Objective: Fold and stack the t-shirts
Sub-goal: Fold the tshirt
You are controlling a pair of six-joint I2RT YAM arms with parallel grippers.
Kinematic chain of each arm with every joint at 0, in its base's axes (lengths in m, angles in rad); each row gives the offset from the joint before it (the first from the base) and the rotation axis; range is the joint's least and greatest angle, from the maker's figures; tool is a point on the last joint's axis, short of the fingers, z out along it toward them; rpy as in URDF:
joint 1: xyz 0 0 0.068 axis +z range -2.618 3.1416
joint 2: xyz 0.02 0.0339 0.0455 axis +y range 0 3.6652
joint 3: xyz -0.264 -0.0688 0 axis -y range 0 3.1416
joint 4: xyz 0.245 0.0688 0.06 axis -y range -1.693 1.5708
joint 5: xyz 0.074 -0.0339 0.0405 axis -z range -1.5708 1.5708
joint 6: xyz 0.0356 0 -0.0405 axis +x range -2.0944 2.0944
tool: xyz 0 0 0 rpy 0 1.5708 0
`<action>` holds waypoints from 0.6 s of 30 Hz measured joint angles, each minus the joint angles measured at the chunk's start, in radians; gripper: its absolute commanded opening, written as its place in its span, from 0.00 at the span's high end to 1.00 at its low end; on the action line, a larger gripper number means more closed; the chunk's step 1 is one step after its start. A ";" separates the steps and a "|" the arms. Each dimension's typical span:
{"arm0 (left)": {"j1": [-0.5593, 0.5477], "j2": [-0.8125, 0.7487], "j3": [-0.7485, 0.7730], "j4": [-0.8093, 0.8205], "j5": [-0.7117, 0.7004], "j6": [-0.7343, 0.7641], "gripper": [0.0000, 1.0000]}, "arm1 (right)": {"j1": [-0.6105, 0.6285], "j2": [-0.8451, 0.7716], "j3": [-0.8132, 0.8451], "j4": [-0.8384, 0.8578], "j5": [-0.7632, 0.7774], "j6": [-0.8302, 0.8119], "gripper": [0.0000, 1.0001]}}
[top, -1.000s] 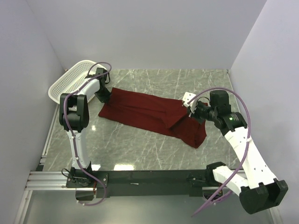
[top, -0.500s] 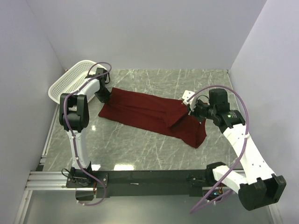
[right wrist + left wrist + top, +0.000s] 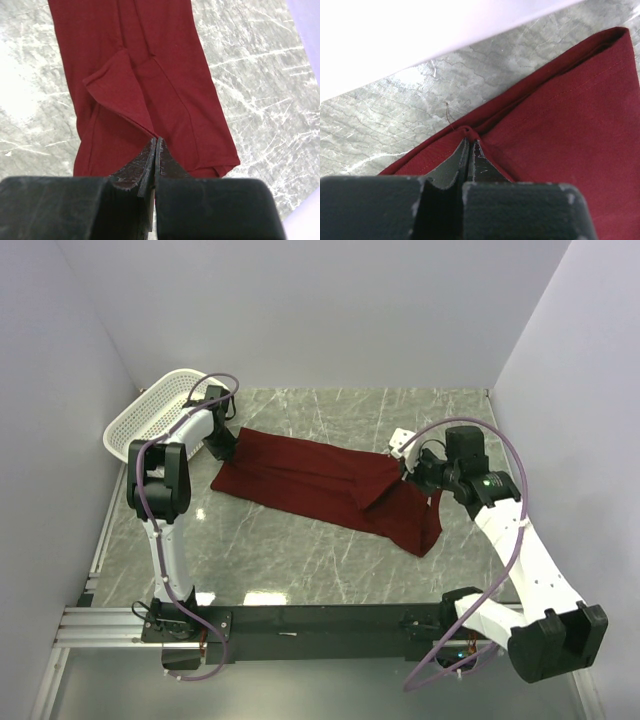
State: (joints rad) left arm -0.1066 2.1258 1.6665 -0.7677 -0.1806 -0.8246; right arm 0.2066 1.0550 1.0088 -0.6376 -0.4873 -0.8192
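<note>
Two pinches hold one maroon t-shirt, which lies as a long, narrow band slanting across the marble bench. It runs from the far left toward the near right.

My left end effector is at the band's far-left end, fingers pressed together on the cloth's edge. In my left wrist view the fingertips meet with a small pucker of hem caught between them. The rest of the cloth spreads flat to the right.

My right end effector is at the opposite end, likewise clamped on the t-shirt. My right wrist view shows the closed tips gripping the point of a folded flap that rises off the layer beneath it. The cloth beyond it stretches away along the bench.

A white perforated basket sits at the far-left corner, just beside my left arm and apart from the cloth.
</note>
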 measured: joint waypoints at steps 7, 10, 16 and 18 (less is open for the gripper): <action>0.000 0.000 0.000 0.000 0.000 0.000 0.99 | -0.003 0.044 0.002 0.021 0.012 0.000 1.00; 0.000 0.000 0.000 0.000 0.000 0.000 0.99 | -0.003 0.063 0.010 0.024 0.010 -0.005 1.00; 0.000 0.000 0.000 0.001 0.000 0.000 1.00 | -0.004 0.113 0.069 0.025 -0.005 -0.015 1.00; 0.000 0.000 0.000 0.001 0.000 0.000 0.99 | -0.004 0.138 0.099 0.027 -0.010 -0.016 1.00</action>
State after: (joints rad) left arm -0.1066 2.1262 1.6661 -0.7670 -0.1806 -0.8242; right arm 0.2024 1.1934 1.1080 -0.6102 -0.4969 -0.8352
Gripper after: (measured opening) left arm 0.013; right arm 0.008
